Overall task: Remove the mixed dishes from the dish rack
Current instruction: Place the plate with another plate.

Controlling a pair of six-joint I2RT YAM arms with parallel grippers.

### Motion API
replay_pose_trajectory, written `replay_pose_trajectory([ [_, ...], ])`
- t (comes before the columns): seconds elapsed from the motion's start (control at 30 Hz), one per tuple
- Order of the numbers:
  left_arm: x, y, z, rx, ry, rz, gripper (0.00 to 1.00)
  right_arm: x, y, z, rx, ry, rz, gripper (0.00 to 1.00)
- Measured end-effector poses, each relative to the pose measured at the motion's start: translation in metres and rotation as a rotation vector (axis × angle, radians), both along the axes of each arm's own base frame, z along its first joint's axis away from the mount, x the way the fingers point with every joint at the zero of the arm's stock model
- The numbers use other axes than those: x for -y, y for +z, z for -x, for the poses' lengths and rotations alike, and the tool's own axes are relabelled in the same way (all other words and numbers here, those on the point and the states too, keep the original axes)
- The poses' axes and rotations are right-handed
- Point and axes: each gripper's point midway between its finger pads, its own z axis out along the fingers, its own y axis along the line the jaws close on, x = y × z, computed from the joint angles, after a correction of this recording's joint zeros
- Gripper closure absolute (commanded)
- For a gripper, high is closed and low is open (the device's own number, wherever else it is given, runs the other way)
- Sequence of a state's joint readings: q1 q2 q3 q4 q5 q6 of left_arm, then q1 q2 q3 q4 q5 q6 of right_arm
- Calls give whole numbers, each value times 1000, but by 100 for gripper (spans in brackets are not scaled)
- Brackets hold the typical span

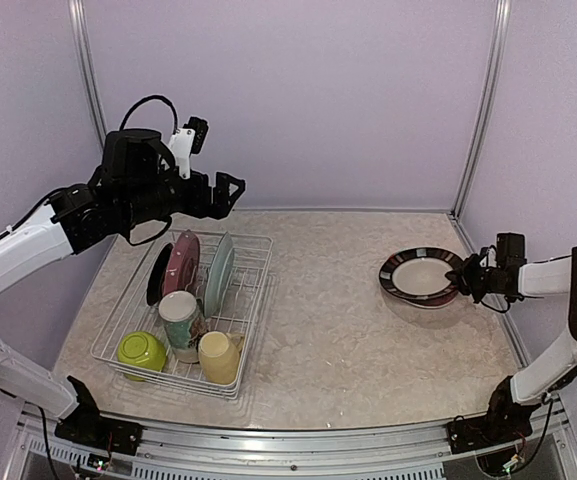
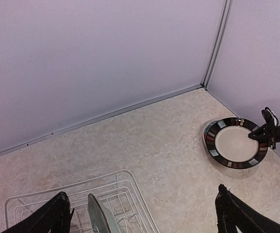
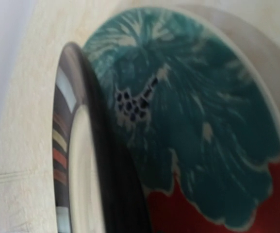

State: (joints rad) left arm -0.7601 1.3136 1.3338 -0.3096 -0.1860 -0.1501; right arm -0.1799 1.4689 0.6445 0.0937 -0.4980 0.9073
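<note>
Jaws of right gripper clamped on rim of white plate with dark striped rim, well right of white wire dish rack. Plate sits over red plate with teal floral pattern, probably for stacking. Left gripper above rack's far end, jaws wide, empty. Likely staged for upright green plate.

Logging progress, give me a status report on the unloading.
Left pincer open above dish rack. Right pincer shut on striped plate, over a floral plate. Nothing in the way.
</note>
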Motion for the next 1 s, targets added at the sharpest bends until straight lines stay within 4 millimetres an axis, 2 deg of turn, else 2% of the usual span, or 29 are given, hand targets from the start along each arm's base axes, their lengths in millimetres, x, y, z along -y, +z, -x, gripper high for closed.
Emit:
replay_pose_trajectory([
  [0.2,-3,-4,-1,-22,3,2,1,0,-2,-10,23,10,1,100],
  [0.33,-5,-5,-3,-35,4,13,1,-1,-7,-14,22,24,-10,91],
  [0.43,-15,-5,-11,-66,15,56,1,-2,-8,-14,28,38,-4,87],
  [0.63,-42,4,-29,-138,51,166,1,1,-7,-16,35,57,47,73],
  [0.83,-39,3,-25,-172,23,188,1,10,-8,-17,-3,70,135,60],
  [1.0,-37,2,-23,-181,8,188,1,18,-13,-11,-49,76,203,39],
])
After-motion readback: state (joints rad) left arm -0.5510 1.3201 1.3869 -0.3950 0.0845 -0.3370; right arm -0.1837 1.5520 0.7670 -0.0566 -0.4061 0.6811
